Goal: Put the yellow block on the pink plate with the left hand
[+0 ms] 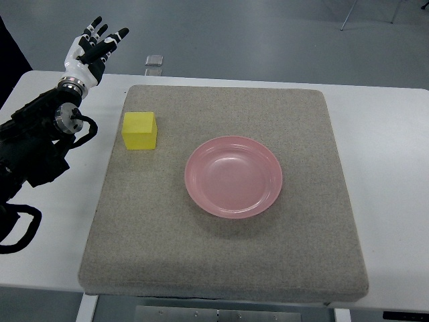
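The left robot hand (94,47) is raised near the far-left corner of the white surface (382,154), its fingers (107,37) spread apart and holding nothing. The palm is white, the finger segments black and white, and the dark arm (37,144) runs back from it toward the picture's left edge, with a loop of black cable beside the wrist.

The yellow block (140,129) sits nearer the robot than the robot hand and a little to its right, well apart from the fingers. It rests flat on a grey felt mat (221,268), close to the mat's left edge and near its far-left corner.

Farther to the right of the robot hand, beyond the block, the pink plate (233,176) lies around the middle of the mat, upright and with nothing in it. Block and plate are near each other but not touching; a strip of bare mat shows between them.

Just to the right of the fingertips, at the far edge of the surface, lies a small pale object (154,60), perhaps a clip or tag; it is too small to tell.
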